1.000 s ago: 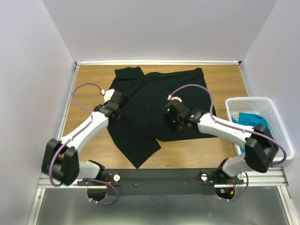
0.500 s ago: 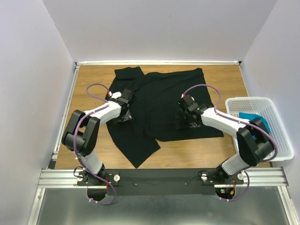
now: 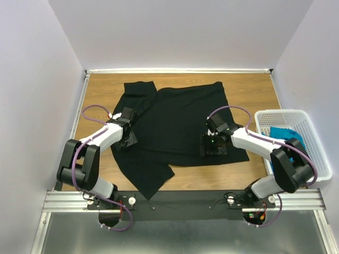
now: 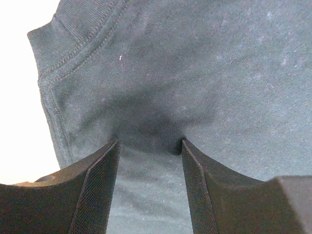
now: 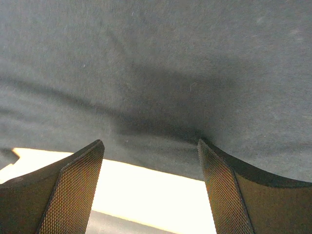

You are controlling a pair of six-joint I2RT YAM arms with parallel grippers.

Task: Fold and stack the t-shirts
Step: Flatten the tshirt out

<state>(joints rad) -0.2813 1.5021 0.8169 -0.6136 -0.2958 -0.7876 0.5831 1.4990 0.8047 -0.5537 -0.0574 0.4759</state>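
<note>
Compared with 1 second earlier, both grippers have shifted and the black t-shirt (image 3: pixel 175 119) lies wider and flatter, its side away from the white basket (image 3: pixel 280 111) drawn further out. It is spread on the wooden table (image 3: pixel 100 95) near the basket, apart from the teal t-shirt (image 3: pixel 288 135) crumpled inside the basket. Left gripper (image 3: pixel 128 139): on the shirt edge farthest from the basket, jaws parted, holding nothing, fingers (image 4: pixel 100 190) pressed onto cloth beside a ribbed stitched band (image 4: pixel 53 41). Right gripper (image 3: pixel 213 147): on the shirt's body by its front side edge, jaws wide, cloth beneath them, nothing held. The cloth appears matte, fine-knit and faintly linty, with shallow creases. It is judged light, limp and not fragile; it will sag and drag when lifted, so take hold at hems or shoulder seams, at 2 points at once.
</note>
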